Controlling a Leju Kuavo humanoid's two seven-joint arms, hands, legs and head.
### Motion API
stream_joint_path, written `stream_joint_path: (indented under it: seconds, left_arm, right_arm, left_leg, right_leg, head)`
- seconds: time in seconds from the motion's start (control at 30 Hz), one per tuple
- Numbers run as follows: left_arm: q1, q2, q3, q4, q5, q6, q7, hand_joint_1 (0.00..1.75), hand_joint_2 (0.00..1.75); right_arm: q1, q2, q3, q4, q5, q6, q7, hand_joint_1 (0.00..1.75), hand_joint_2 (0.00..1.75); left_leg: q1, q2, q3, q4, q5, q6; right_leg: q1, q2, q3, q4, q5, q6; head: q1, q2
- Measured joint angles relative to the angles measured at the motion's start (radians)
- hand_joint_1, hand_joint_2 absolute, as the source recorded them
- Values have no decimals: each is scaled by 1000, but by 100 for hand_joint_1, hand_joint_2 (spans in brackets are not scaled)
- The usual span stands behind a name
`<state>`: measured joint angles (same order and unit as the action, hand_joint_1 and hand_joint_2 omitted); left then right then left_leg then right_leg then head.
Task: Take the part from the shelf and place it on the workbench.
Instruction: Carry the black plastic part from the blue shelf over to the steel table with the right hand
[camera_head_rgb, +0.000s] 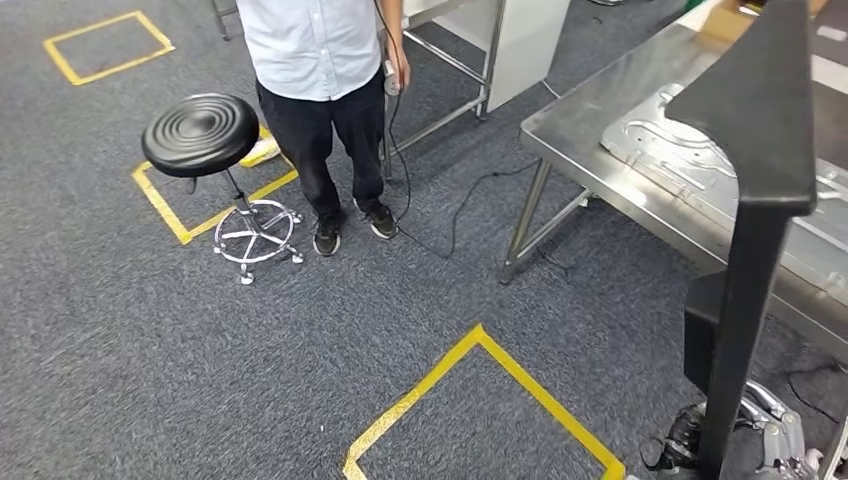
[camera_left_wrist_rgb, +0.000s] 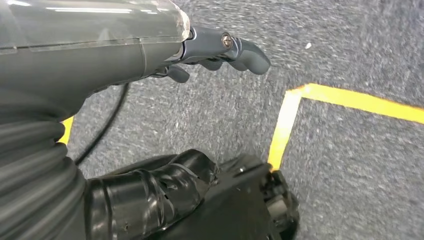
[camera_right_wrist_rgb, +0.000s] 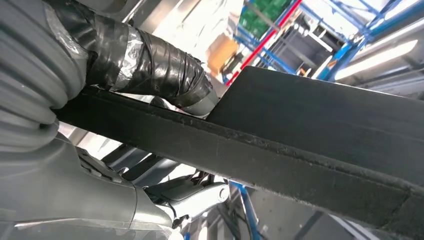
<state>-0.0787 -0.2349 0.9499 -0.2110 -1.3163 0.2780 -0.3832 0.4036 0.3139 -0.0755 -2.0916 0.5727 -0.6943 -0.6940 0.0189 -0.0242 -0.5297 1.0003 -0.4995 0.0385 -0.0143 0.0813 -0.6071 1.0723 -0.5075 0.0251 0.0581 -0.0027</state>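
Note:
The part (camera_head_rgb: 745, 130) is a long black piece, narrow below and wide on top, standing upright at the right of the head view. My right hand (camera_head_rgb: 770, 440) grips its lower end near the bottom right corner. In the right wrist view the taped thumb (camera_right_wrist_rgb: 150, 65) lies over the part's black edge (camera_right_wrist_rgb: 310, 130), with the paler fingers underneath. The steel workbench (camera_head_rgb: 580, 130) stands just beyond the part, to the right. My left hand (camera_left_wrist_rgb: 125, 45) hangs over the grey carpet, holding nothing, its fingers (camera_left_wrist_rgb: 235, 50) apart from the thumb.
A pressed metal panel (camera_head_rgb: 680, 140) lies on the workbench. A person (camera_head_rgb: 320, 60) stands ahead at the left, beside a black stool (camera_head_rgb: 200, 133). A cable (camera_head_rgb: 450, 220) trails on the carpet. A yellow taped square (camera_head_rgb: 480, 345) marks the floor in front of me.

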Motion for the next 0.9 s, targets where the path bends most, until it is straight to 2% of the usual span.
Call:
stream_joint_path:
  seconds: [0.07, 0.1, 0.13, 0.17, 0.2, 0.23, 0.3, 0.33, 0.37, 0.43, 0.47, 0.5, 0.57, 0.6, 0.63, 0.67, 0.7, 0.73, 0.8, 0.83, 0.87, 0.9]
  left_arm:
    - [2, -1, 0, 0, 0, 0, 0, 0, 175]
    - [3, -1, 0, 0, 0, 0, 0, 0, 175]
    - [5, -1, 0, 0, 0, 0, 0, 0, 175]
    - [5, -1, 0, 0, 0, -1, 0, 0, 175]
    - [4, -1, 0, 0, 0, -1, 1, 0, 175]
    - [4, -1, 0, 0, 0, -1, 1, 0, 175]
    - [3, -2, 0, 0, 0, -2, 1, 0, 175]
    - [3, -2, 0, 0, 0, -2, 1, 0, 175]
    - [2, -2, 0, 0, 0, -2, 1, 0, 175]
    - [-1, -2, 0, 0, 0, -1, 1, 0, 175]
    - [-2, -1, 0, 0, 0, -1, 0, 0, 175]
    - [-2, -1, 0, 0, 0, -1, 0, 0, 175]
    - [-1, -1, 0, 0, 1, -1, 0, 0, 175]
    - [1, -1, 0, 0, 2, -1, 0, 0, 175]
    - [3, -1, 0, 0, 2, -1, 0, 0, 175]
    - [5, -1, 0, 0, 2, -1, 0, 0, 175]
    - [6, 0, 0, 0, 2, -2, 0, 0, 175]
    - [7, 0, 0, 0, 2, -2, 0, 0, 175]
    - [7, 1, 0, 0, 2, -6, -2, 0, 175]
    - [6, 1, 0, 0, 1, -9, -3, 0, 175]
    - [6, 1, 0, 0, 1, -11, -4, 0, 175]
    - [5, 1, 0, 0, 1, -13, -5, 0, 175]
  right_arm:
    - [-3, 0, 0, 0, 0, 0, 0, 175, 175]
    - [-3, 0, 0, 1, 1, 0, 0, 175, 175]
    - [-3, 0, 0, 2, 2, 0, 0, 175, 175]
    - [-2, -1, 0, 4, 2, 0, 0, 175, 175]
    - [-2, -1, 0, 5, 3, 0, 0, 175, 175]
    - [-2, -1, 0, 6, 3, 0, 0, 175, 175]
    - [-3, -1, 0, 7, 4, 0, 0, 175, 175]
    - [-3, -1, 0, 7, 4, 0, 0, 175, 175]
    - [-3, -1, 0, 7, 5, 0, 0, 175, 175]
    - [-2, -1, 0, 7, 5, 0, 0, 175, 175]
    - [-2, -1, 0, 7, 6, 0, 0, 175, 175]
    - [-2, -1, 0, 7, 6, 0, 0, 175, 175]
    - [-3, -1, 0, 8, 7, 0, 0, 175, 175]
    - [-4, -1, 0, 9, 7, 0, 0, 175, 175]
    - [-3, -1, 1, 10, 7, 0, 0, 175, 175]
    - [-3, -1, 1, 11, 7, 0, 0, 175, 175]
    - [-3, -1, 1, 12, 8, 0, 0, 175, 175]
    - [-3, -1, 1, 12, 8, 0, 0, 175, 175]
    - [-4, -1, 1, 13, 9, 0, 0, 175, 175]
    - [-5, -1, 2, 14, 9, 0, 0, 175, 175]
    - [-5, -1, 2, 14, 10, 0, 0, 175, 175]
    - [-5, -1, 3, 15, 11, 0, 0, 175, 175]
  left_leg:
    - [-1, 28, 2, -4, 1, 7]
    - [-3, 43, 2, -3, -1, 8]
    - [-3, 57, 2, -3, -2, 8]
    - [-4, 71, 3, -2, -4, 8]
    - [-4, 83, 6, -2, -7, 6]
    - [-4, 94, 10, -1, -11, 3]
    - [-8, 112, 18, 1, -19, -6]
    - [-10, 119, 21, 2, -23, -11]
    - [-12, 126, 24, 2, -25, -17]
    - [-12, 137, 29, 2, -30, -27]
    - [-10, 125, 28, 10, -39, -33]
    - [-8, 104, 18, 35, -59, -37]
    - [-5, 53, -31, 144, -120, -42]
    - [-5, 41, -65, 212, -149, -43]
    - [-5, 36, -91, 263, -163, -44]
    - [-5, 33, -104, 284, -158, -43]
    - [-5, 31, -99, 265, -132, -41]
    - [-5, 21, -77, 209, -92, -38]
    - [-3, -29, -25, 80, -32, -29]
    - [-3, -51, -10, 41, -19, -26]
    - [-3, -63, -5, 25, -19, -22]
    - [-5, -57, -4, 21, -19, -20]
  right_leg:
    - [0, -54, -56, 114, -60, 5]
    - [-1, -65, -87, 175, -83, 8]
    - [-3, -70, -106, 214, -91, 10]
    - [-5, -74, -108, 216, -79, 12]
    - [-7, -79, -90, 181, -52, 12]
    - [-7, -92, -54, 114, -16, 10]
    - [-1, -128, 12, -7, 27, 3]
    - [3, -138, 27, -38, 32, -1]
    - [7, -139, 28, -44, 28, -5]
    - [6, -117, 26, -48, 32, -15]
    - [4, -107, 27, -51, 34, -20]
    - [1, -98, 27, -55, 37, -27]
    - [-1, -79, 27, -58, 39, -36]
    - [0, -69, 26, -57, 40, -38]
    - [1, -56, 25, -56, 40, -39]
    - [2, -43, 25, -54, 40, -40]
    - [2, -29, 25, -52, 39, -40]
    - [2, -14, 25, -49, 38, -39]
    - [2, 10, 22, -43, 37, -34]
    - [1, 22, 19, -40, 38, -29]
    - [1, 32, 14, -39, 39, -23]
    - [0, 44, 10, -39, 42, -15]
  head:
    - [4, 0]
    - [3, 0]
    - [3, 0]
    - [3, 0]
    - [3, 0]
    - [4, 0]
    - [3, 0]
    - [3, 0]
    - [2, 0]
    - [2, 0]
    - [2, 0]
    - [1, 0]
    - [0, 0]
    - [0, 0]
    - [0, 0]
    - [0, 0]
    - [0, 0]
    - [0, 0]
    - [0, 0]
    - [0, 0]
    - [0, 0]
    - [0, 0]
